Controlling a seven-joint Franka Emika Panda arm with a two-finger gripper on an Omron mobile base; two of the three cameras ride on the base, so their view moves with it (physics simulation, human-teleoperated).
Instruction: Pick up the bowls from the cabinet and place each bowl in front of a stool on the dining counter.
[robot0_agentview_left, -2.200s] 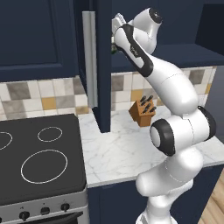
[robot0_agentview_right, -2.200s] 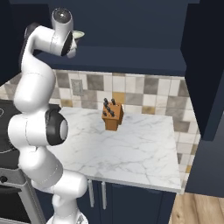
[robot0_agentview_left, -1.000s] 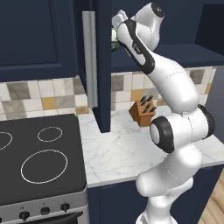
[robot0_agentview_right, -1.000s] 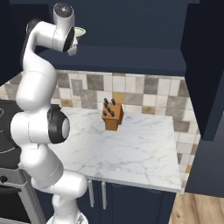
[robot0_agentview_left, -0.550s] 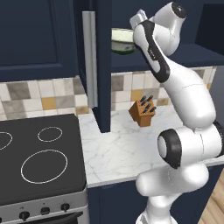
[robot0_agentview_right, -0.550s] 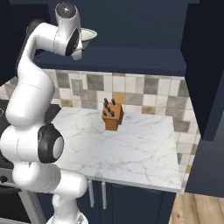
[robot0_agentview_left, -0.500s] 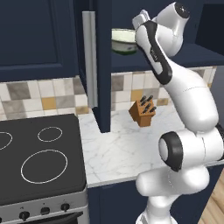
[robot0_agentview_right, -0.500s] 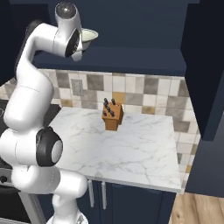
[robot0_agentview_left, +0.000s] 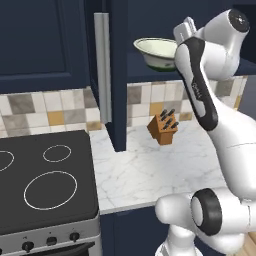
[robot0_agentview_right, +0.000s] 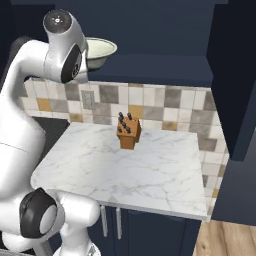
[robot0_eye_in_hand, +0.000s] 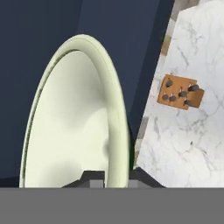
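Pincer: clamped on rim of cream bowl.
Bowl location: raised beside open cabinet, above surface.
Progress: placement pending; no second bowl in view.

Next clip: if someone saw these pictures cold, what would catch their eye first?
First the cream bowl, held up high in front of the dark navy cabinet with the gripper shut on its rim. Next the big white arm bent up toward it. Below, a wooden knife block stands alone on the marble worktop, with a black stove to the left.
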